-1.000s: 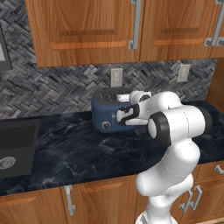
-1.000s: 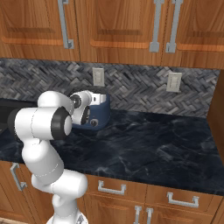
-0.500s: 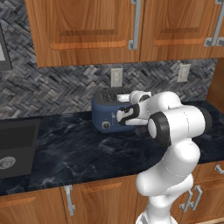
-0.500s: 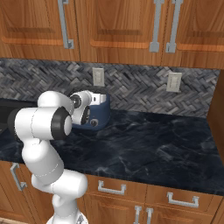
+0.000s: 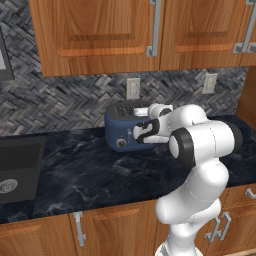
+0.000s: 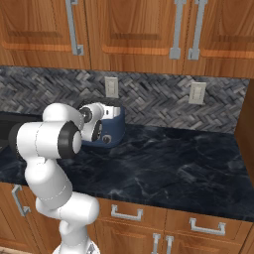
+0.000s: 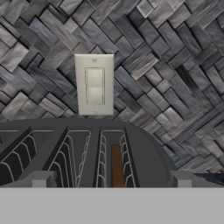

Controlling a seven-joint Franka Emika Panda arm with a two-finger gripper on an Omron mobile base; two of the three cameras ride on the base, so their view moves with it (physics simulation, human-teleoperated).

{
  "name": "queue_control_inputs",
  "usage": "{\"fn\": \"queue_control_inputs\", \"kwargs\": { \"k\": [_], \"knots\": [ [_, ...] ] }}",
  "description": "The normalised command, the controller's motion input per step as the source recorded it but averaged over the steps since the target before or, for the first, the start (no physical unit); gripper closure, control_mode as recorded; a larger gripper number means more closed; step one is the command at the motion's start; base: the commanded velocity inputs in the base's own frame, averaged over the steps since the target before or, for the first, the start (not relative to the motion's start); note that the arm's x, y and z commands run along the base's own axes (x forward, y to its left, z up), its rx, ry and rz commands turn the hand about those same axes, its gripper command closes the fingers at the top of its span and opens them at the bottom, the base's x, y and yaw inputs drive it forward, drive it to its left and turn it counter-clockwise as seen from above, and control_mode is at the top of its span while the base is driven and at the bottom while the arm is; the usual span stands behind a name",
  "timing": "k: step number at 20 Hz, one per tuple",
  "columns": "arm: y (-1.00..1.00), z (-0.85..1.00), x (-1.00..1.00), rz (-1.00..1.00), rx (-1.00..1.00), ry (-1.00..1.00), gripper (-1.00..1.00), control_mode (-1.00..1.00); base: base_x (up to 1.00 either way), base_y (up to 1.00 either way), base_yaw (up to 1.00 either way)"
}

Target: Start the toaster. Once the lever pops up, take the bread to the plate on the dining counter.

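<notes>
Toaster [image 5: 126, 131]: it is sitting on the black worktop [image 5: 90, 175], pushed back against the herringbone backsplash [image 5: 60, 105] just below a wall switch [image 7: 94, 84], likely so a cord could reach the wall; its knobs are facing the room.

Bread [image 7: 116, 166]: a thin brown slice is standing upright, sunk in a slot near the right end of the toaster as the hand view has it, so I judge toasting is not finished.

Gripper [image 7: 109, 180]: it is hanging close over the toaster's front edge, looking across the slotted top toward the wall.

Fingers [image 7: 39, 179]: they are standing spread as wide as they go, pinching nothing; the bread's slot is lying between them.

Arm [image 5: 200, 145]: it is folding forward at the elbow, bringing the hand low to the toaster, seemingly to reach a lever.

Step in hand: starting the toaster, by my guess; I cannot make out a lever's position.
</notes>
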Motion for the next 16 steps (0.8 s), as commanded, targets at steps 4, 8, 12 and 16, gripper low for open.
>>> {"fn": "queue_control_inputs", "kwargs": {
  "k": [4,8,12,16],
  "knots": [
    [0.0,0.0,0.0,0.0,0.0,0.0,-1.0,-1.0,0.0,0.0,0.0],
    [0.0,0.0,0.0,0.0,0.0,0.0,-1.0,-1.0,0.0,0.0,0.0],
    [0.0,0.0,0.0,0.0,0.0,0.0,-1.0,-1.0,0.0,0.0,0.0],
    [0.0,0.0,0.0,0.0,0.0,0.0,-1.0,-1.0,0.0,0.0,0.0]
  ]
}}
